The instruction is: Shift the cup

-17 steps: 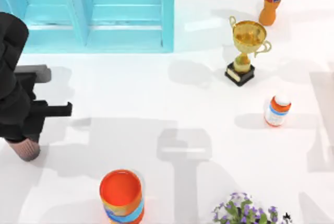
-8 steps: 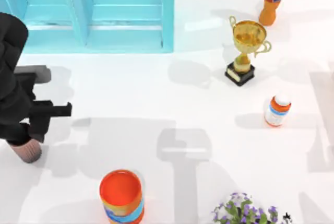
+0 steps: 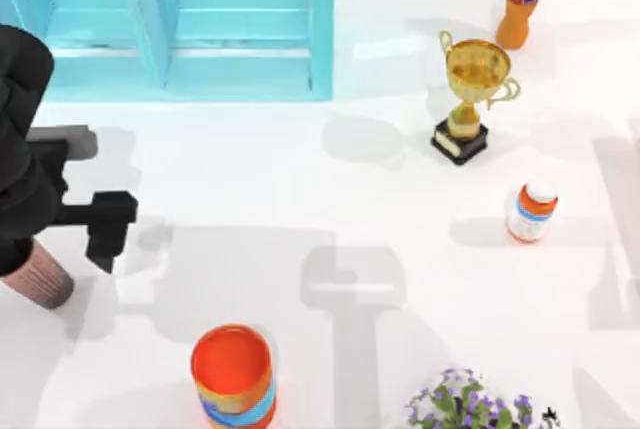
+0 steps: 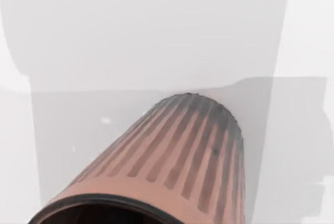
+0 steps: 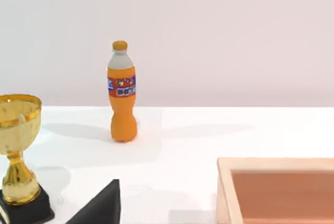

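My left gripper [image 3: 28, 261] has its fingers closed on the small ribbed pinkish-brown cup [image 3: 40, 278], tilted at the tabletop's [image 3: 300, 199] left edge. I judge the slanted hold risks slipping. Right arm parked; its fingers I cannot tell.

overhead downward view; trophy [image 3: 472, 99] [image 5: 18, 161] also in right wrist view
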